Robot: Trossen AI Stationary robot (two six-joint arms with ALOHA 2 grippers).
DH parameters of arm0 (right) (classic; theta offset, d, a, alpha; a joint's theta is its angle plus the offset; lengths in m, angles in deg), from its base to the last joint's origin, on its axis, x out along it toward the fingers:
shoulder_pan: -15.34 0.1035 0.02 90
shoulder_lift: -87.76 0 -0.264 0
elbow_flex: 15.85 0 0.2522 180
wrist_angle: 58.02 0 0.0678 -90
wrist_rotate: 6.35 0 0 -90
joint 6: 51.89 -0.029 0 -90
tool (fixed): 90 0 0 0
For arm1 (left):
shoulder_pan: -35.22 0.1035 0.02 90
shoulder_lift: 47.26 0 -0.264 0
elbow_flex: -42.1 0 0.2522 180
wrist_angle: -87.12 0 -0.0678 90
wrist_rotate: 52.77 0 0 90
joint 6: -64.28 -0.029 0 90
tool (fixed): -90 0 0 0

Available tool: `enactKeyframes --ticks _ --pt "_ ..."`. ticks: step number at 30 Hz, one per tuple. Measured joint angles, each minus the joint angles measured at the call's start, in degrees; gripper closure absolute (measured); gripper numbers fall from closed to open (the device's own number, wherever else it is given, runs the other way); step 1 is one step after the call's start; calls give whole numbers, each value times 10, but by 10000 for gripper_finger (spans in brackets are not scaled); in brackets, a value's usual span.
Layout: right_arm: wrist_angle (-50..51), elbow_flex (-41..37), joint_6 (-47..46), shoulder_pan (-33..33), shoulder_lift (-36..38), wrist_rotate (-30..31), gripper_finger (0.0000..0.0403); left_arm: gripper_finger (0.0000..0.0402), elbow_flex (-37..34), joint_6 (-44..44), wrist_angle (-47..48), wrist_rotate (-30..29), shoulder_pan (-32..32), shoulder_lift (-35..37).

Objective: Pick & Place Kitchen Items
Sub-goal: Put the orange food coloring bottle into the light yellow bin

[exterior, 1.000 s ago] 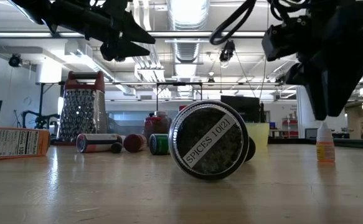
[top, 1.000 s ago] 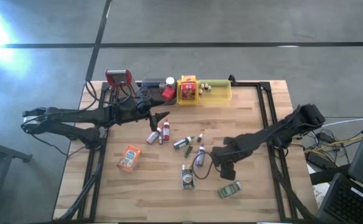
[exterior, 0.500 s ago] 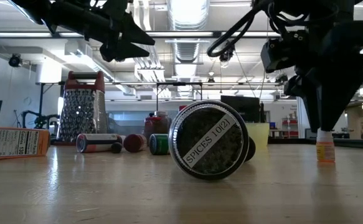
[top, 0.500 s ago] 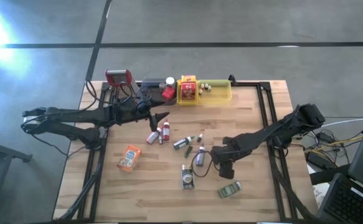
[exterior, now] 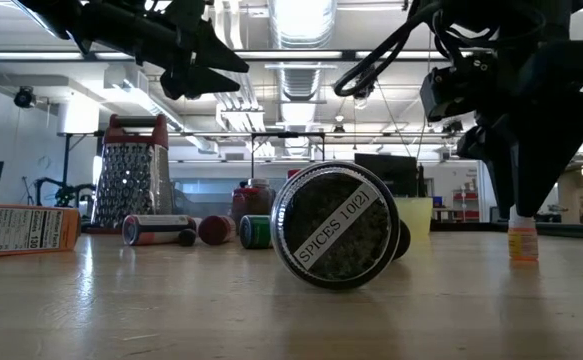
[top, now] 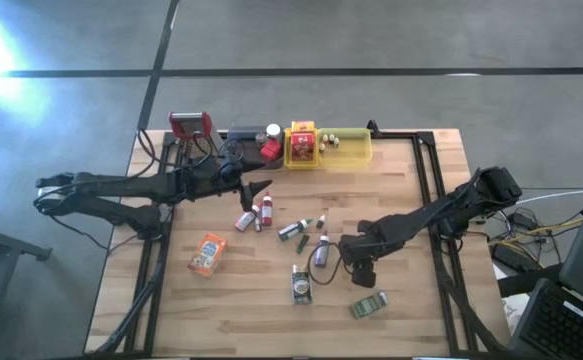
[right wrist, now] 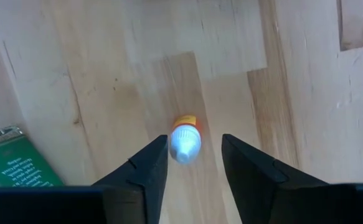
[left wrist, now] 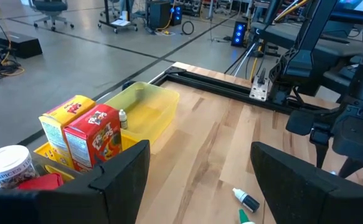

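A small orange bottle [right wrist: 185,140] with a white cap stands upright on the wooden table [top: 401,200], right of the middle. My right gripper [right wrist: 193,155] points down over it, open, with one finger on each side of the cap and a gap on both sides. In the low view its fingertips [exterior: 531,195] reach down to the bottle's [exterior: 522,240] cap. My left gripper [top: 261,188] waits open above the far left part of the table, its fingers wide apart in the left wrist view [left wrist: 200,168].
A round spice jar [exterior: 336,225] lies on its side near the front, beside a green tin [top: 368,305]. Several small bottles [top: 256,213] and an orange packet [top: 206,254] lie left of the middle. A yellow tray [top: 331,147] and a grater [top: 192,126] stand at the far edge.
My right gripper has sunk a little, straight down over the orange bottle, so that its fingertips now flank the white cap. The bottle has stayed upright where it was.
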Motion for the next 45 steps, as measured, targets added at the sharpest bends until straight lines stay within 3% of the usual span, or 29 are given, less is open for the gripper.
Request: enactKeyframes --ticks 19,34,45 --pt "-15 -11 2 0 0 1 345 117 0 1 3 0 0 0" --pt "-17 -6 40 -9 1 -1 346 117 0 1 3 0 0 0" --pt "63 46 172 -115 44 -2 346 117 0 4 3 0 0 0"
